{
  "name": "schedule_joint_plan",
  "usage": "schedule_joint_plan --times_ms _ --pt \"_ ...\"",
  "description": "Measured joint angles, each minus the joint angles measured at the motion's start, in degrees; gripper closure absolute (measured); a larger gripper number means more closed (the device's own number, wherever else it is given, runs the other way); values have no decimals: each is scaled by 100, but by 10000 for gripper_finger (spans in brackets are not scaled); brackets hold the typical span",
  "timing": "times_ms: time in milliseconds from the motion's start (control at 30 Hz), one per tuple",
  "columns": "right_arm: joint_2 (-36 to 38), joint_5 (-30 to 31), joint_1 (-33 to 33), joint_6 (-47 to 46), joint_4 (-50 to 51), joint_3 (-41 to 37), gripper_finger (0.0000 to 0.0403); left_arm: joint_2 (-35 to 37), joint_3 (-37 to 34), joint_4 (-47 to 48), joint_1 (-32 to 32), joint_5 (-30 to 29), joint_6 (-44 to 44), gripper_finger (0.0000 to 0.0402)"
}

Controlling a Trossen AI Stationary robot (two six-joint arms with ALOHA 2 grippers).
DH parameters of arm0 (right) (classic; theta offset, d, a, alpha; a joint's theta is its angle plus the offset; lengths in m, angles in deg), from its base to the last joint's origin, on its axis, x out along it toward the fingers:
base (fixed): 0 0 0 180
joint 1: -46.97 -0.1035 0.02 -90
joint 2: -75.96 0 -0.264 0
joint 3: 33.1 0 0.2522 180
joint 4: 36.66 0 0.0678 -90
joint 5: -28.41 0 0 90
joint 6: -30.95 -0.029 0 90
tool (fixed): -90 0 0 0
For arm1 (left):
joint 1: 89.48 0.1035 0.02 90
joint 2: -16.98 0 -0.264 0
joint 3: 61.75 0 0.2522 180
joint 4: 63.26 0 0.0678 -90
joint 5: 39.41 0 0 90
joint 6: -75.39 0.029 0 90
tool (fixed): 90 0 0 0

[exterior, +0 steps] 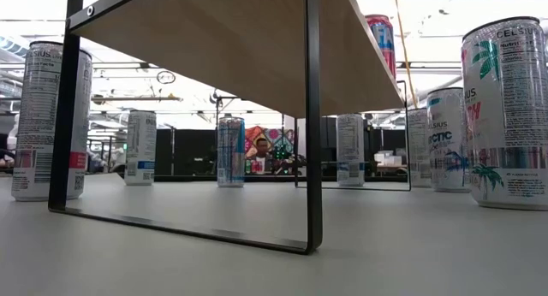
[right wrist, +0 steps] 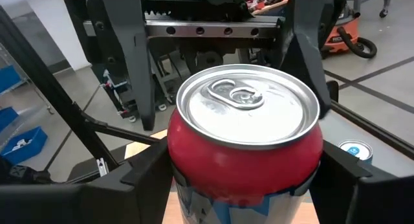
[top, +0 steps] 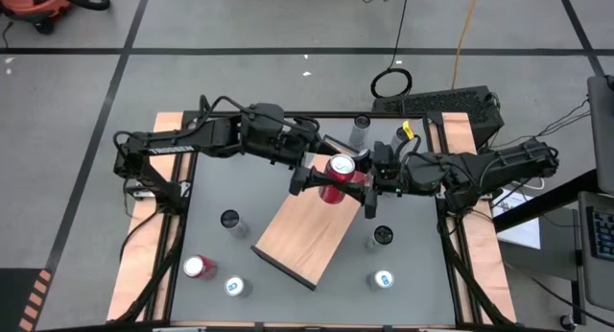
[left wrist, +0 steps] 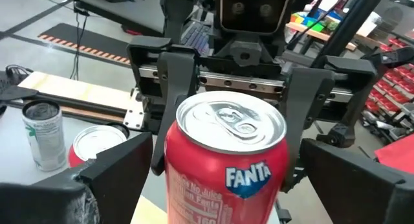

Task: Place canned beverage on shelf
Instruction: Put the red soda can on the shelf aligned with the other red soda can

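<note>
A red Fanta can (top: 338,177) stands upright above the far end of the shelf (top: 305,234), a light-brown board that runs slantwise across the table's middle. My right gripper (top: 365,183) reaches in from the right and is shut on the can. Opposite it, my left gripper (top: 318,178) comes from the left and is open wide. Its fingers (left wrist: 119,175) stand on either side of the can, apart from it. In the low view the can (exterior: 381,39) shows above the shelf's top (exterior: 257,39). The board hides its base, so whether it rests there I cannot tell. My right gripper pinches the can's side wall (right wrist: 178,153) between its two fingers (right wrist: 145,179), one on each side, some way below the rim. The fingers come in about level from the table's right. The can sits upright in the hold, its top up.
Several other cans stand on the grey tabletop around the shelf: two (top: 228,220) (top: 200,267) at its left, one (top: 236,287) near the front, two (top: 382,236) (top: 382,279) at its right, two (top: 361,130) at the far edge.
</note>
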Motion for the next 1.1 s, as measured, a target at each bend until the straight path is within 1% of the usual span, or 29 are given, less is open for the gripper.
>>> schedule_joint_plan --times_ms 167,367,533,833,1100 --pt "0 -2 0 43 -3 0 151 -81 7 -91 -31 -163 -15 14" --pt "0 -6 0 47 -14 0 151 -132 4 -347 -42 -194 -16 55" --pt "2 -7 33 43 38 0 151 -221 4 -305 -63 -149 -5 84" --pt "5 -33 63 50 142 -2 151 -305 9 -299 -164 -183 70 90" --pt "4 -11 66 47 154 -2 150 -311 9 -304 -166 -176 76 116"
